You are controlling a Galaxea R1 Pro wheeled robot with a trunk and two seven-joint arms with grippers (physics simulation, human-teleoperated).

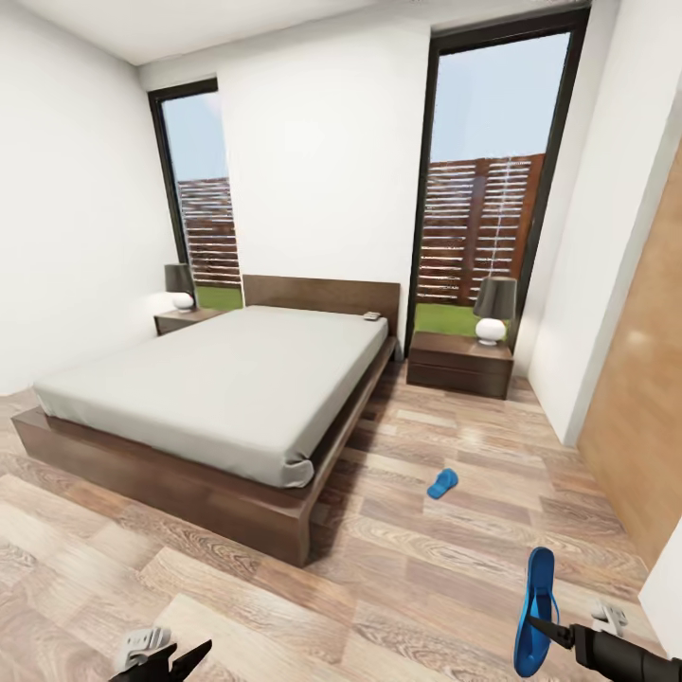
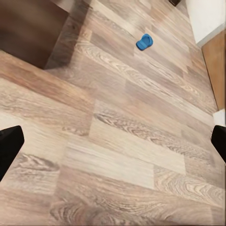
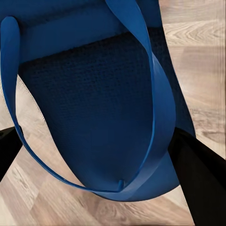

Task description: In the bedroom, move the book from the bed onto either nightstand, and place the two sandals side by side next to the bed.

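Your right gripper point(image 1: 549, 625) pinches 1 sandal point(image 1: 537, 611) by its straps; it looks light and floppy, so carry gently. Your left gripper point(image 1: 180, 658) hangs open, empty.

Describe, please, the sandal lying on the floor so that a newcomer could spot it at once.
Start at the bed and look to the wood floor off its right side, short of the right nightstand. The small blue sandal lies there alone, flat on the planks, unlike its mate held upright in the right gripper.
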